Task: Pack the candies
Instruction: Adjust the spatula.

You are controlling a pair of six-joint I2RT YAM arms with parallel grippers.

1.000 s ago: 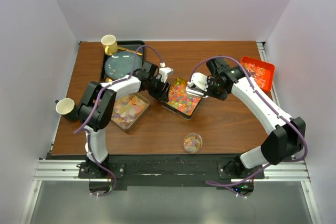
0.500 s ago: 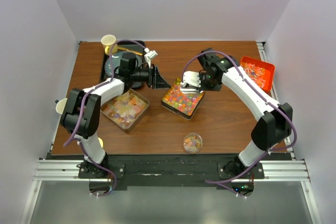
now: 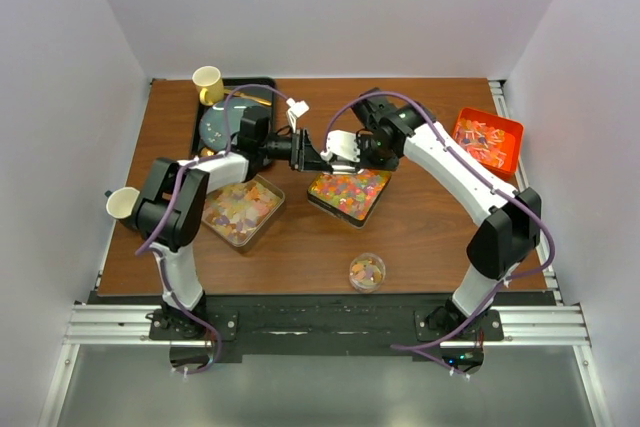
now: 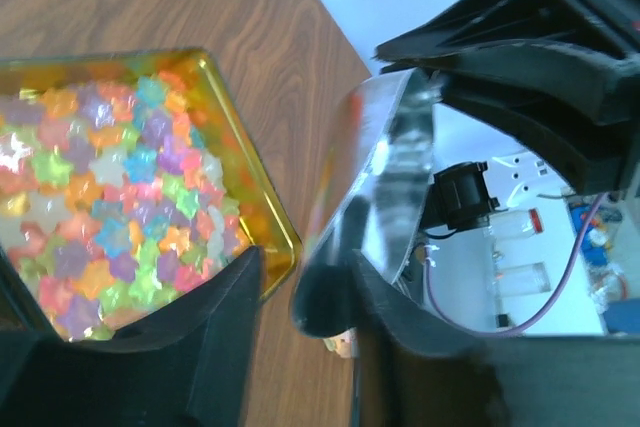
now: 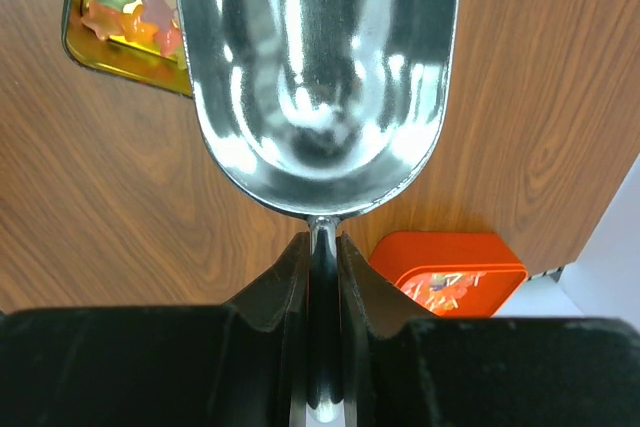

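Observation:
My right gripper is shut on the handle of the metal scoop, whose bowl shows no candies. The scoop hangs over the far part of the gold tin of bright multicolour star candies. My left gripper meets it from the left. In the left wrist view the scoop's front lip lies between the left gripper's parted fingers, with a gap to the left finger. The star candies fill the tin below.
A clear tray of pastel candies sits at the left. An orange tray of red-white candies is at the right. A small round jar stands near the front. A black tray and yellow cup stand at the back left, and another cup at the left edge.
The right gripper carried the scoop back and left, still over the tin. The left gripper swung up to the scoop's mouth, its jaws narrowing.

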